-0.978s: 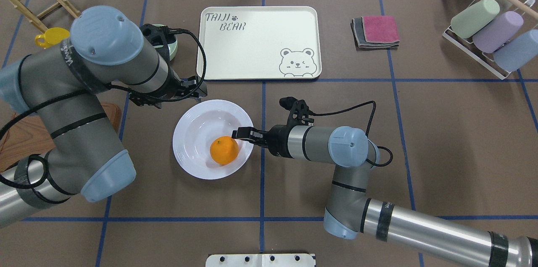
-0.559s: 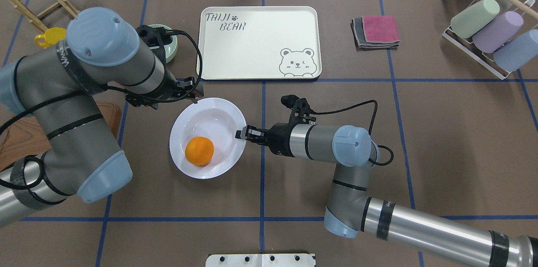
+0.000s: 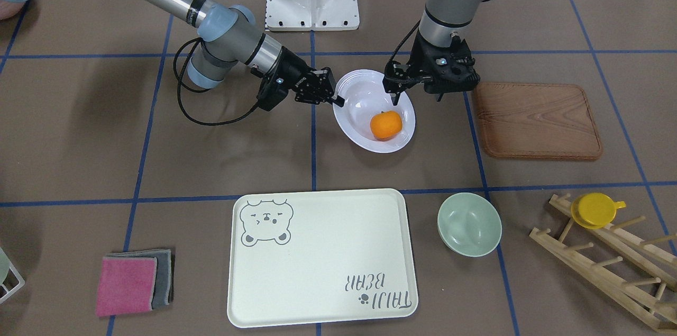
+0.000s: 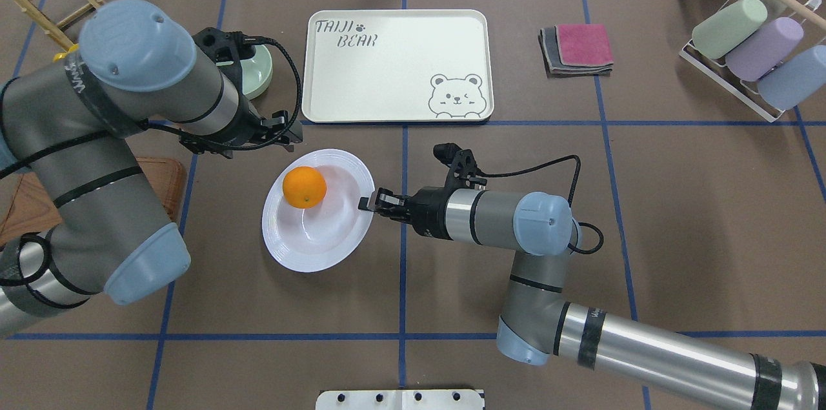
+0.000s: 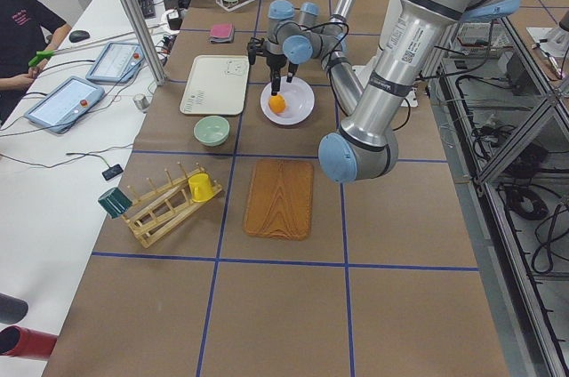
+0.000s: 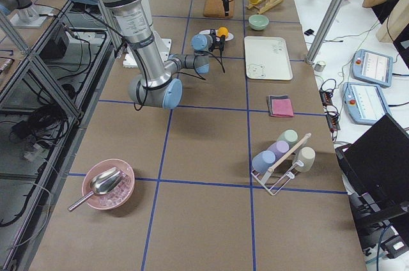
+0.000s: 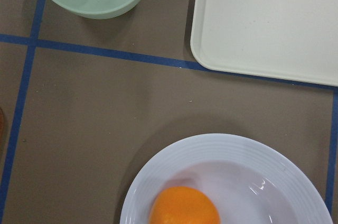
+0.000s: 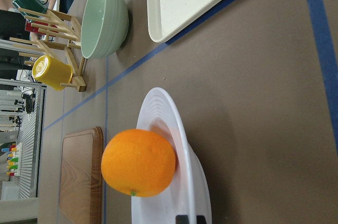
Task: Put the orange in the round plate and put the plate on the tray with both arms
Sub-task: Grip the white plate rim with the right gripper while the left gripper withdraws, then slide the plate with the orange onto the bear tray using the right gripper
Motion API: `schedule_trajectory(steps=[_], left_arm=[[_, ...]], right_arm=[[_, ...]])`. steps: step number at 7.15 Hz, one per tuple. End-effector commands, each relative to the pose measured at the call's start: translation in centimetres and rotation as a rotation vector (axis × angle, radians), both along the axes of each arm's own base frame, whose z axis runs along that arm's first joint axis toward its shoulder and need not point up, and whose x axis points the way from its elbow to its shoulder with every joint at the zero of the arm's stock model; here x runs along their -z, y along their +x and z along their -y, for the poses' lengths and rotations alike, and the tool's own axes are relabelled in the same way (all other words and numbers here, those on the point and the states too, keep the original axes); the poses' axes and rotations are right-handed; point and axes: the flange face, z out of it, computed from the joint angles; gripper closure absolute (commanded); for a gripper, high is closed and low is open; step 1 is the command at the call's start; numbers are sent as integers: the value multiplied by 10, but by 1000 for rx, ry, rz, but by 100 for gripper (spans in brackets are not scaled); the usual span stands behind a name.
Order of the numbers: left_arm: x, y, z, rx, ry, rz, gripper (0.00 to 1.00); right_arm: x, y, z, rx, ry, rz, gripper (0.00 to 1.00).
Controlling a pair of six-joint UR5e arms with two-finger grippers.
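My right jaws are gripping the plate [image 4: 316,242] by its right rim; my left jaws are open, holding nothing. The orange [image 4: 304,187] is lying far-left inside; lifting one-sided is risking rolling it out.

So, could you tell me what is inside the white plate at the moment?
Only the orange, off-centre near the rim of the plate; the rest is bare. The patch beneath the orange is hidden.

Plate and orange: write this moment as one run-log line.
orange in plate; plate off tray; right claw gripping rim; left claw near rim
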Motion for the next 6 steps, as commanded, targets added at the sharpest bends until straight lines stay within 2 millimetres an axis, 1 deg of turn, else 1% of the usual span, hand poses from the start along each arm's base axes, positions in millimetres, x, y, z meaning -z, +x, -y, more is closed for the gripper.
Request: schedule_trajectory(steps=[1, 2, 3, 4, 5, 6], left_arm=[[-24, -51, 19, -56, 53, 15, 3], [-40, -70, 28, -71, 85, 45, 3], [-51, -87, 39, -82, 115, 70, 3], [-63, -105, 53, -94, 145, 99, 3], [-69, -114, 62, -105, 161, 115, 3], [-75, -118, 64, -109, 163, 124, 3]], right_arm=[[8, 17, 6, -72, -92, 154, 95], [9, 23, 11, -122, -134, 201, 95], [9, 30, 19, -166, -187, 242, 95], [8, 37, 31, -250, -250, 283, 95], [5, 45, 46, -314, -289, 302, 95], [-1, 56, 66, -397, -324, 315, 95]])
